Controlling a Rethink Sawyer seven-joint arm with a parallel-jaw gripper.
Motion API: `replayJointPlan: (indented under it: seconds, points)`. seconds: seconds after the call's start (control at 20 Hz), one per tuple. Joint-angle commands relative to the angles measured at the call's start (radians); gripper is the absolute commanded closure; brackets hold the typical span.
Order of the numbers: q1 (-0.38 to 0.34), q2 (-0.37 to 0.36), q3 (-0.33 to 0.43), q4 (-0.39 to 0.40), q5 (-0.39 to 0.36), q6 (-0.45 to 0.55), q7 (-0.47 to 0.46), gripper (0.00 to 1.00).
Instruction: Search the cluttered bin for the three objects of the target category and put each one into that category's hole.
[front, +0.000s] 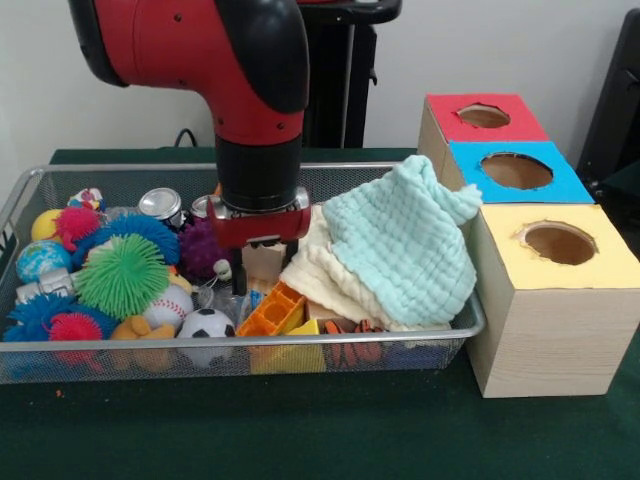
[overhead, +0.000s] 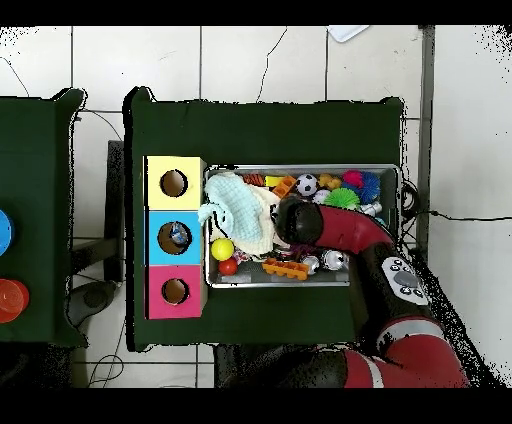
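The wire mesh bin (front: 250, 341) is full of toys. One silver can (front: 160, 205) stands upright at the bin's far side. A second can (front: 203, 207) beside it is partly hidden behind my wrist. Both also show in the overhead view (overhead: 332, 260) (overhead: 311, 264). A silver can-like thing (front: 45, 285) lies on its side at the left among the spiky balls. My gripper (front: 250, 275) is lowered into the middle of the bin, between a purple spiky ball (front: 203, 248) and a pale cloth (front: 400, 250). In the overhead view the arm (overhead: 340, 235) covers it.
Three boxes stand to the right of the bin, with red (front: 484, 116), blue (front: 516, 171) and yellow (front: 558, 243) hole tops. The cloth drapes over the bin's right half. Spiky balls, a green one (front: 122, 275), a soccer ball (front: 207, 325) and orange blocks (front: 272, 312) crowd the left and front.
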Motion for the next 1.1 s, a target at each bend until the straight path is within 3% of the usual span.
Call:
replayJointPlan:
  seconds: [0.05, 0.4, 0.7, 0.75, 1.1]
  points:
    - [0.001, 0.086, -0.008, -0.143, -0.045, -0.034, 0.091, 0.00]
    - [-0.014, 0.064, -0.006, -0.168, -0.070, 0.019, 0.026, 0.00]
    - [-0.035, 0.176, 0.022, -0.210, -0.049, 0.050, 0.033, 0.00]
    - [-0.035, 0.182, 0.021, -0.212, -0.045, 0.039, 0.050, 1.00]
    - [-0.013, 0.176, 0.007, -0.217, -0.037, 0.053, 0.078, 1.00]
